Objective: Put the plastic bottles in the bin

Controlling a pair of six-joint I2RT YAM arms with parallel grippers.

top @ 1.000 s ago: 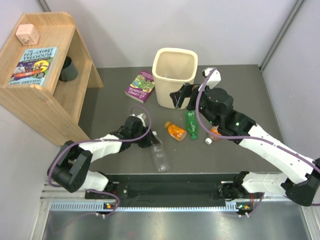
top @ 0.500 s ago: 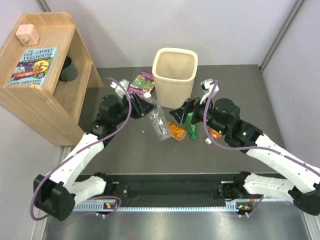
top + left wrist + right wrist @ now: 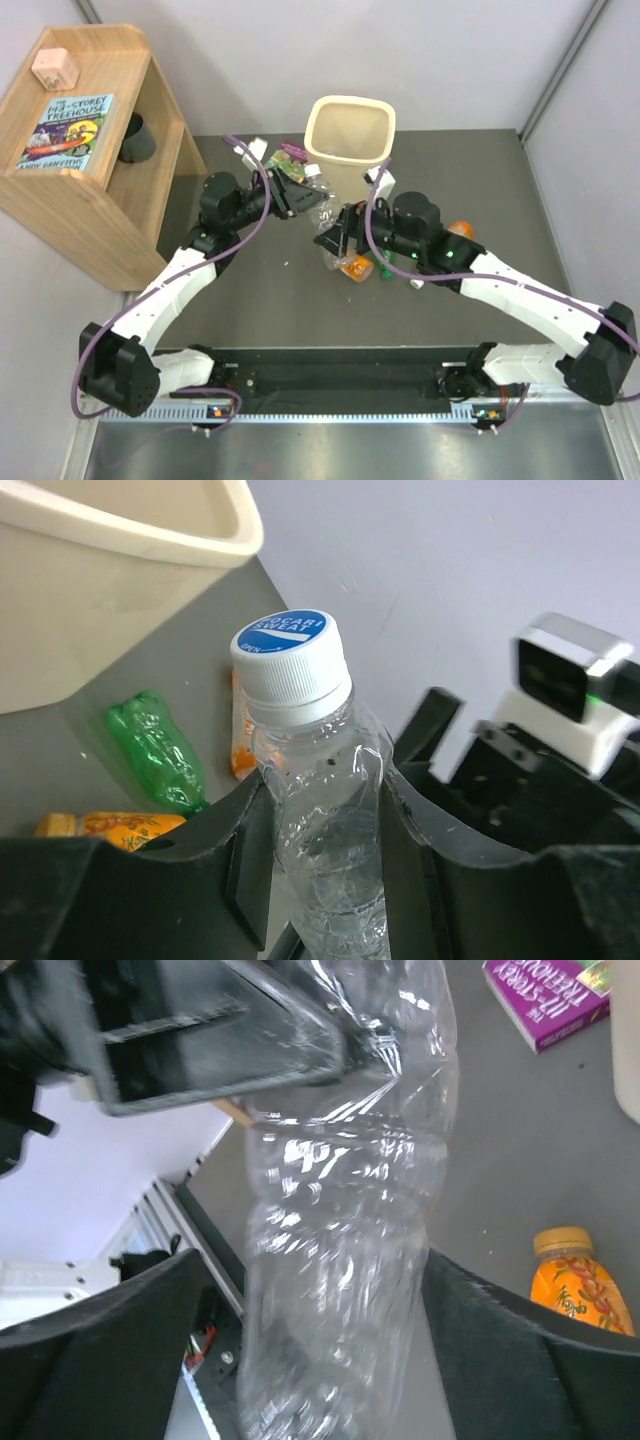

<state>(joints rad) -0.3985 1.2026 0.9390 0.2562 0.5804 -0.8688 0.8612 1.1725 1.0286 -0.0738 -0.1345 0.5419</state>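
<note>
Fingers of the left gripper (image 3: pixel 322 825) are clamped on the clear bottle (image 3: pixel 305 750) just below its shoulder. The left wrist view gives us the cap (image 3: pixel 290 665), which has ribbed white sides and a blue top lettered POCARI SWEAT. Past the cap, beyond this gripper's tips, rise the smooth cream wall and rounded rim of the bin (image 3: pixel 90 610). To the left of the tips the knobbly green bottle (image 3: pixel 155 750) lies on its side, with an orange bottle (image 3: pixel 110 825) nearer us. A second orange bottle (image 3: pixel 240 742) is half hidden behind the clear one.

The right wrist view shows us the lower body, thin transparent plastic that is crinkled and dented. It passes between the jaws of the right gripper (image 3: pixel 315 1295), which stand wide apart on either side of it. We cannot tell whether they press it. Beyond them a purple book (image 3: pixel 550 995) lies flat on the grey table (image 3: pixel 520 1130).

From above we read the long axis. The cap end points toward the bin's near left corner, and the base points back toward the arm bases, at the right gripper. The bottle hangs outside the bin, between the two grippers
</note>
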